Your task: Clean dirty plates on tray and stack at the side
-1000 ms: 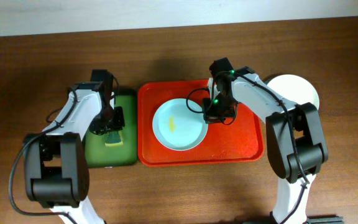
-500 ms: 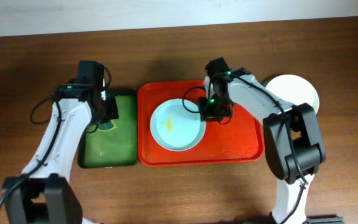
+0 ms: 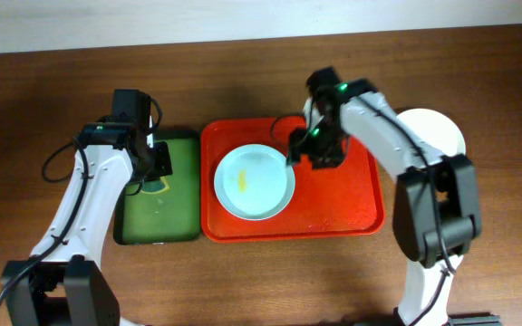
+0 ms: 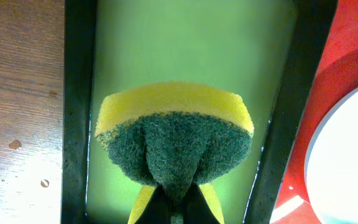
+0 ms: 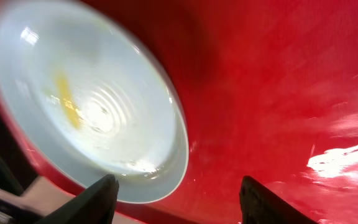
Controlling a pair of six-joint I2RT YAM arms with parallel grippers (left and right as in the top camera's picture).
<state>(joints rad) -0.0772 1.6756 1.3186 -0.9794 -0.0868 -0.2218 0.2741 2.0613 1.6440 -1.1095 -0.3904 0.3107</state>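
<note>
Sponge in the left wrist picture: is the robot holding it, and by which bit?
Yes. The left gripper pinches the sponge at the middle of its green scrubby side, which puckers there.

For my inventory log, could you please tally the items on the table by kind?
Plates: 2, the smeared plate and the white plate off the tray.
Trays: 2, the red tray and the green tray.
Sponges: 1, the sponge.
Total: 5.
</note>
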